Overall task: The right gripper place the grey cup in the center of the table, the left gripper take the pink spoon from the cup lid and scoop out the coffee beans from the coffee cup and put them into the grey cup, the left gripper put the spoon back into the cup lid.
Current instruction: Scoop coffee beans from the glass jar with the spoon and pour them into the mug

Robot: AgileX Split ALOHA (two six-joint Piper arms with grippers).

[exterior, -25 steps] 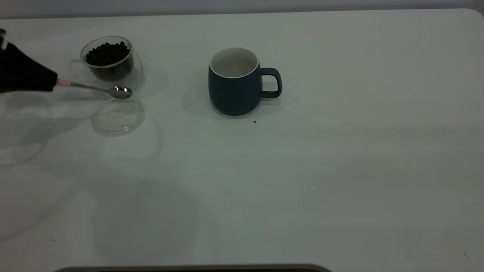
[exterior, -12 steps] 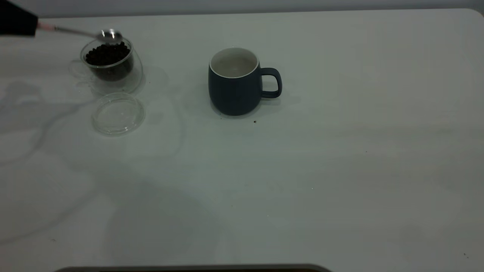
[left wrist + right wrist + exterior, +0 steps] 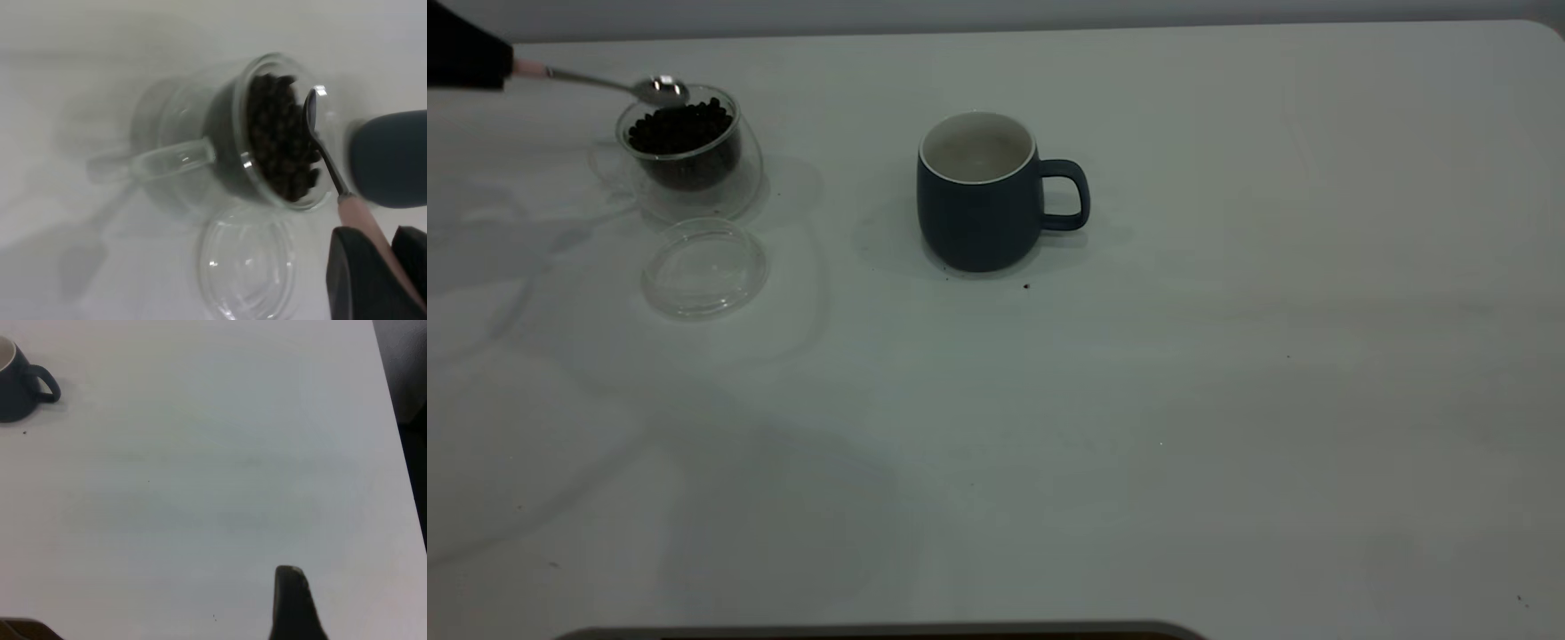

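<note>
My left gripper [image 3: 503, 64] [image 3: 377, 235] at the far left is shut on the pink handle of the spoon [image 3: 605, 83] [image 3: 357, 213]. The spoon's metal bowl hovers just over the far rim of the glass coffee cup [image 3: 685, 147] [image 3: 280, 133], which is full of dark coffee beans; no beans show in the bowl. In front of that cup the clear cup lid [image 3: 705, 268] [image 3: 250, 267] lies empty. The grey cup [image 3: 978, 200] [image 3: 17, 383] stands upright at the table's centre, handle to the right, inside bare. My right gripper [image 3: 293, 603] hangs over bare table far to the right.
The white table [image 3: 1227, 400] stretches wide to the right of and in front of the grey cup. A few dark crumbs [image 3: 1025, 286] lie by that cup's base. The table's right edge [image 3: 393, 440] runs close to the right arm.
The left gripper lifted the spoon from beside the lid to above the coffee cup. In the last half second the spoon's bowl slid slightly left and down toward the beans.
</note>
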